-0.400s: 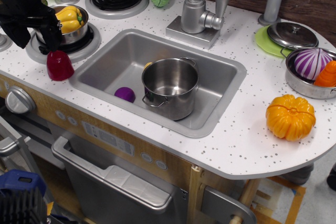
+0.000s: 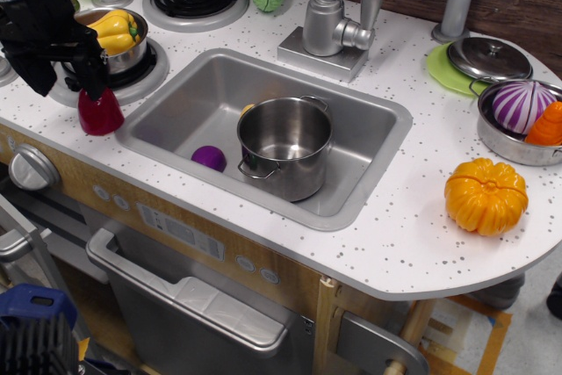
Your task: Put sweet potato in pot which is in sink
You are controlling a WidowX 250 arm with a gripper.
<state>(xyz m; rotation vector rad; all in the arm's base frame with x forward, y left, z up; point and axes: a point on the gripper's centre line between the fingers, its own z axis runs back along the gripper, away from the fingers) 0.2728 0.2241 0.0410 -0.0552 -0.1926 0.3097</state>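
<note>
The sweet potato (image 2: 100,112), a glossy dark-red toy, stands on the white counter just left of the sink (image 2: 369,129). The steel pot (image 2: 285,145) with two loop handles stands upright and empty inside the sink, right of its middle. My black gripper (image 2: 65,79) hangs at the far left over the stove edge. Its fingers are spread apart with nothing between them. The right fingertip (image 2: 91,76) is at the top of the sweet potato, and the potato lies below and to the right of the gap.
A small purple ball (image 2: 209,158) lies in the sink left of the pot. A small steel pan with a yellow pepper (image 2: 117,31) sits on the burner behind the gripper. The faucet (image 2: 332,19) stands behind the sink. An orange pumpkin (image 2: 486,196) and a steel bowl (image 2: 518,120) are at the right.
My gripper has dropped a little, so its right fingertip now reaches the top of the sweet potato. The potato, pot and ball have not moved.
</note>
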